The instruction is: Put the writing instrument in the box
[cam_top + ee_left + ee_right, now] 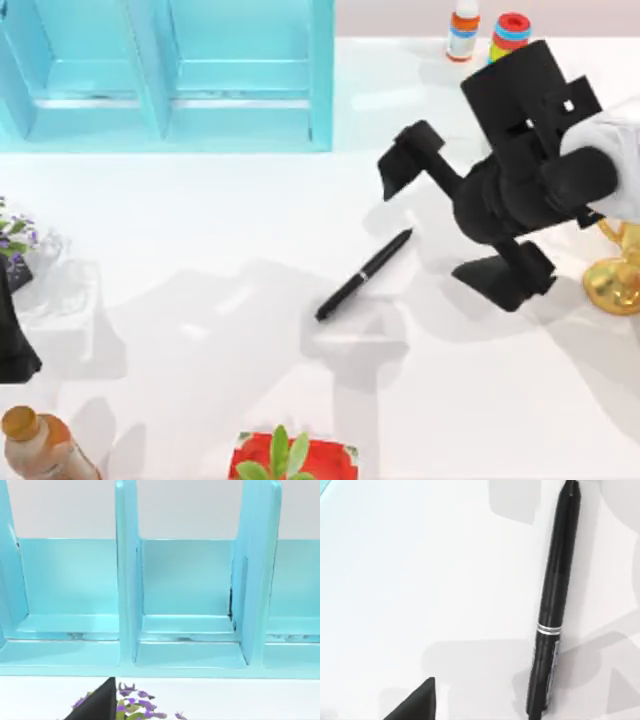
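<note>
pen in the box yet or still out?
Out. The pen lies flat on the white table, apart from the blue box. The right gripper, fingers spread, is beside it, not gripping.

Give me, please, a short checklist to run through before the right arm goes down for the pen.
1. Pen lies flat and free on the white table, nothing touching it: ok.
2. Right tool open wide, fingers spread: ok.
3. Right tool centred over the pen: not ok; in the top view it sits right of the pen's upper end.
4. Blue box at the top left, compartments open and bare: ok.
5. Path from pen to box free of objects: ok.
6. Left tool parked at the table's left edge, away from the pen: ok.
</note>
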Available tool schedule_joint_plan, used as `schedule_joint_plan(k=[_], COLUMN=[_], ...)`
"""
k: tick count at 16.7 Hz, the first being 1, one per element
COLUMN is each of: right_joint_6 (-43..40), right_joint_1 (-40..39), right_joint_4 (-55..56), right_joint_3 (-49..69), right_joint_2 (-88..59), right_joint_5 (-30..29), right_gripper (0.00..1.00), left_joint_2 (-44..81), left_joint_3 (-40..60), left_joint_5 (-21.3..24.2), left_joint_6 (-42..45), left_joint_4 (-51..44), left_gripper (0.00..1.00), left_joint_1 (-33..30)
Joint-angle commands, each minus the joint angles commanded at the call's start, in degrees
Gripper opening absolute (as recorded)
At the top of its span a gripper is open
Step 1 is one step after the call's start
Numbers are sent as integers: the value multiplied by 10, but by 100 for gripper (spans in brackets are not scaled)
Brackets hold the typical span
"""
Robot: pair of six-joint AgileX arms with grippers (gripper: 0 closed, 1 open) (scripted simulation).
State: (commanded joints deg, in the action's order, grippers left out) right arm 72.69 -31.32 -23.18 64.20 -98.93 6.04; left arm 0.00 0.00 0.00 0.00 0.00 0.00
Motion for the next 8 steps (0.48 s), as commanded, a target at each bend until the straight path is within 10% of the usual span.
schedule_joint_plan(k=[8], right_joint_6=[43], right_joint_1=[-4], right_joint_4=[-22], right_joint_3=[53], right_joint_2=[-82], right_joint_5=[8], right_gripper=[100], left_joint_2=[0], left_joint_3=[0], left_joint_5=[0], left_joint_6=[0], left_joint_4=[0], left_gripper=[100], left_joint_1=[0])
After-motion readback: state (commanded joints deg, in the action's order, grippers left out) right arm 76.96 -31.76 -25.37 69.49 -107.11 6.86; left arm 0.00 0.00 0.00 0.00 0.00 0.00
